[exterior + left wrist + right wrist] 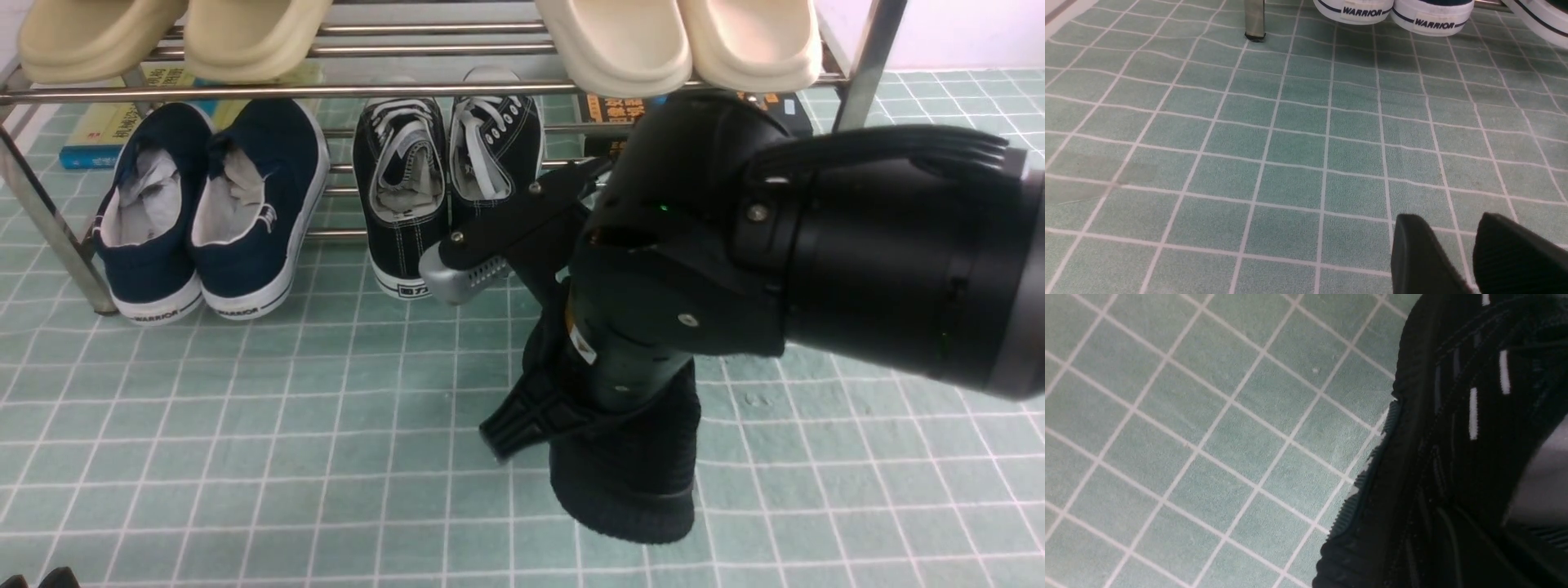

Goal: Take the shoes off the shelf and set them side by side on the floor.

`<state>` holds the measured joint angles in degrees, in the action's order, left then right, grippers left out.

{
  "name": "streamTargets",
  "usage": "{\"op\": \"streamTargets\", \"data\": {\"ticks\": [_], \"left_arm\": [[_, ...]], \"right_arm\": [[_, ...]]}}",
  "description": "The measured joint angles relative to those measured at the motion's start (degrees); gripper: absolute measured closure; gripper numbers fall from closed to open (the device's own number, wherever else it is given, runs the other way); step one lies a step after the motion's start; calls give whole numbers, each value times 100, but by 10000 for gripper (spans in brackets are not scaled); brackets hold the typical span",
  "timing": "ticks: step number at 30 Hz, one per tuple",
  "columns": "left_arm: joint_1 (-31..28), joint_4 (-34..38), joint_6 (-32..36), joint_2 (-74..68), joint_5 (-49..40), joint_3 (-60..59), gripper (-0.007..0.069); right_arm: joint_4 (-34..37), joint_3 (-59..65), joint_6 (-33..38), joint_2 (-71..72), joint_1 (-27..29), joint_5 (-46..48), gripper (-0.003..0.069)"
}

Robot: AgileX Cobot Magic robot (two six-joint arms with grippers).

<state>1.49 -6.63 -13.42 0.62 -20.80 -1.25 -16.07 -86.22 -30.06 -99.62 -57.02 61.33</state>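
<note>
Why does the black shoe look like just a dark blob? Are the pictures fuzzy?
Front view: the black shoe is dark beneath the looming right arm, so little detail shows; the shelf rods glint. Right wrist view: the shoe sits very close and looks soft; only its white dashes stand out. Left wrist view: the floor is evenly lit and sharp.

Your right arm [816, 245] covers most of the black knit sneaker [637, 482] — the jaws' hold is hidden from the front. The top edge crops the cream slippers [620, 41]; the left gripper [1449, 228] shows only its fingertips.
</note>
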Motion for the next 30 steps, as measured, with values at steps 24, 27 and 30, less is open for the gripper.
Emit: {"op": "streamTargets", "data": {"ticks": [24, 27, 30], "left_arm": [[0, 0, 0, 0, 0, 0, 383], [0, 0, 0, 0, 0, 0, 383], [0, 0, 0, 0, 0, 0, 383]], "right_arm": [[-26, -5, -403, -890, -11, -334, 616], [101, -5, -239, -895, -11, -347, 575], [292, -15, -33, -895, -11, -347, 502]]}}
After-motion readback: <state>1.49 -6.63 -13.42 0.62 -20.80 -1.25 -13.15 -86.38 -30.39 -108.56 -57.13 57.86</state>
